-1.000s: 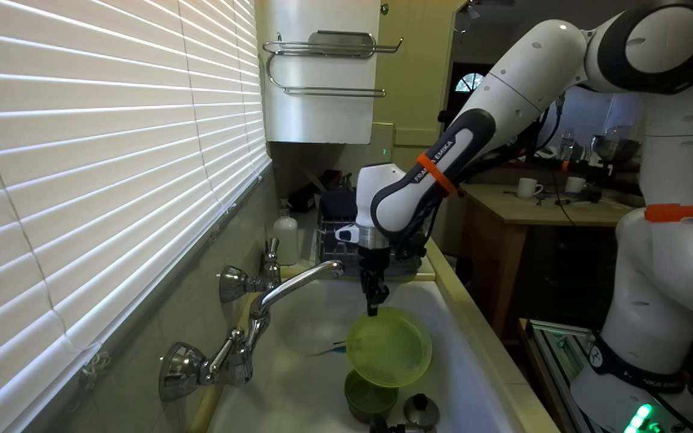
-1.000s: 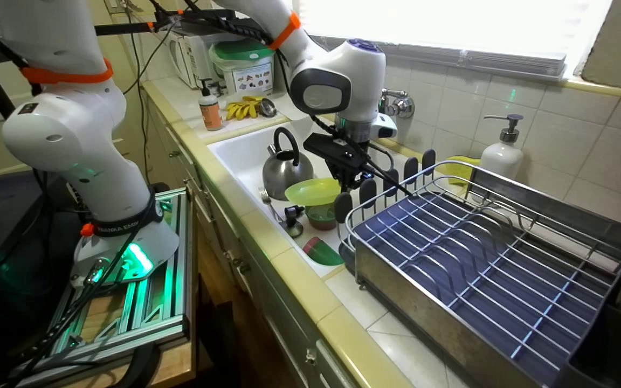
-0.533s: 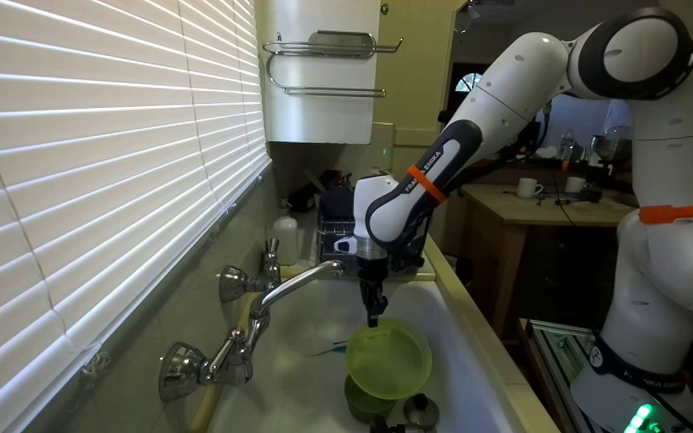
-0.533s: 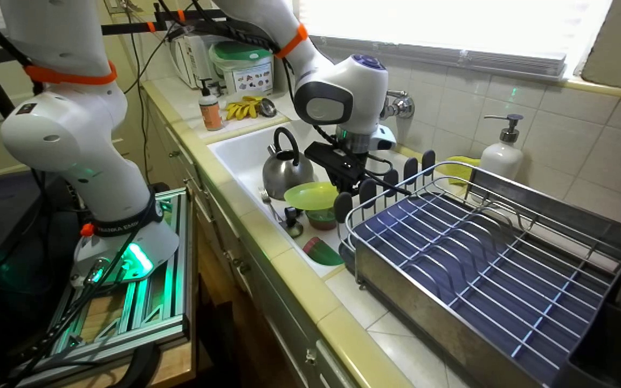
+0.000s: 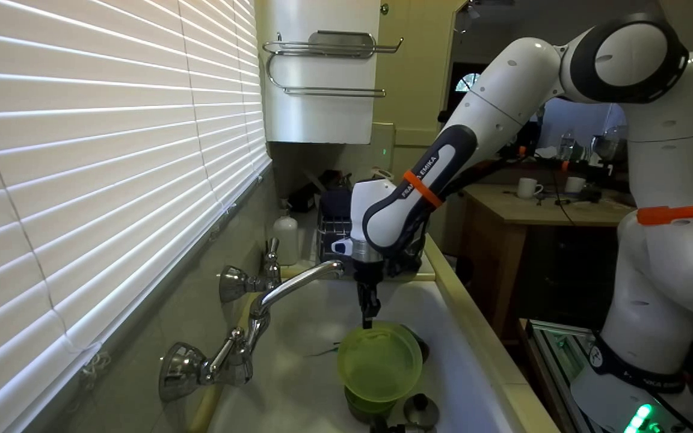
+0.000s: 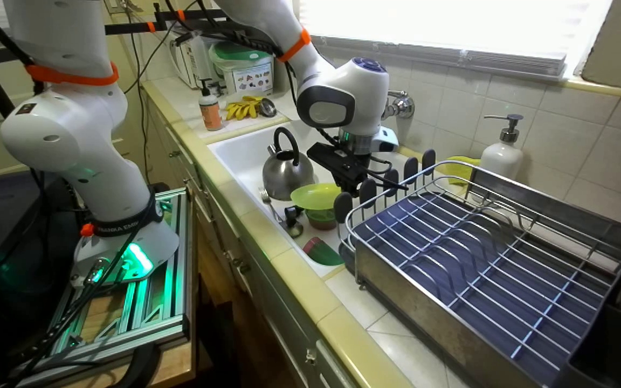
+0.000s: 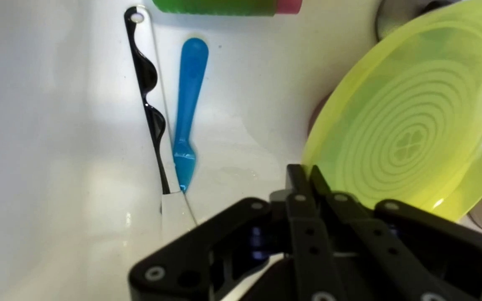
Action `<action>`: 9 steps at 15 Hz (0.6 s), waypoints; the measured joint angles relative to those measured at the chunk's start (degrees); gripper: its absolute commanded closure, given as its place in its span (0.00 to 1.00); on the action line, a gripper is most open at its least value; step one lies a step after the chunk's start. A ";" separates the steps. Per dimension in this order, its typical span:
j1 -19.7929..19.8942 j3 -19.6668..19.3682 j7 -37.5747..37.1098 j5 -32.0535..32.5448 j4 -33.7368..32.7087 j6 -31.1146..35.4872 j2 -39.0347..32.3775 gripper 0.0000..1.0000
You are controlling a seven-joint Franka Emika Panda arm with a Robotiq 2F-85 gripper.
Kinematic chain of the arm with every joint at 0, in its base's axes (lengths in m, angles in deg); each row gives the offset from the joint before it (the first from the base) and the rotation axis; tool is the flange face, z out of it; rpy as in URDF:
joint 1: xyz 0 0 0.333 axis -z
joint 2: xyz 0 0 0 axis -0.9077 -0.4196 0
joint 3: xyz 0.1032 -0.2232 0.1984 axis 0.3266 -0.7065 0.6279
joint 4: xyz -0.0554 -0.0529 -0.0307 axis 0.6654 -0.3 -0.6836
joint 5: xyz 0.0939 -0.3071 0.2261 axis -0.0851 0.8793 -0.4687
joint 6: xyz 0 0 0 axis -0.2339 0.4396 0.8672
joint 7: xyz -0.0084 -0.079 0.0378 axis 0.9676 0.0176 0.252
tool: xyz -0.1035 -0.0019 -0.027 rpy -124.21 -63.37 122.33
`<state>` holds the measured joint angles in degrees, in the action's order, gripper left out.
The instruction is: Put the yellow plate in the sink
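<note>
The yellow plate is tilted and held by its rim inside the long pale sink. It also shows in an exterior view and in the wrist view. My gripper is shut on the plate's near rim, with one finger on each side. In an exterior view the gripper points straight down at the rim. The plate hangs over the green cup and partly hides it. I cannot tell whether plate and cup touch.
The chrome faucet reaches over the sink. A kettle, a fork and a red-green wedge are in the sink. A knife and a blue utensil lie there too. The dish rack stands beside it.
The gripper has lowered with the plate in it. Most recently the plate has shifted slightly toward the faucet side, now more over the green cup. The gripper stays shut on the rim.
</note>
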<state>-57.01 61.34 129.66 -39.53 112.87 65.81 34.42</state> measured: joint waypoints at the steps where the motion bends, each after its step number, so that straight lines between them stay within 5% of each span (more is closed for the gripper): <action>1: -0.05 0.00 -1.38 0.26 -0.06 0.62 0.04 0.99; 9: -2.75 -0.72 -26.14 8.03 -0.26 0.76 3.48 0.99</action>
<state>-59.76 60.61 103.52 -31.50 112.62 66.57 37.90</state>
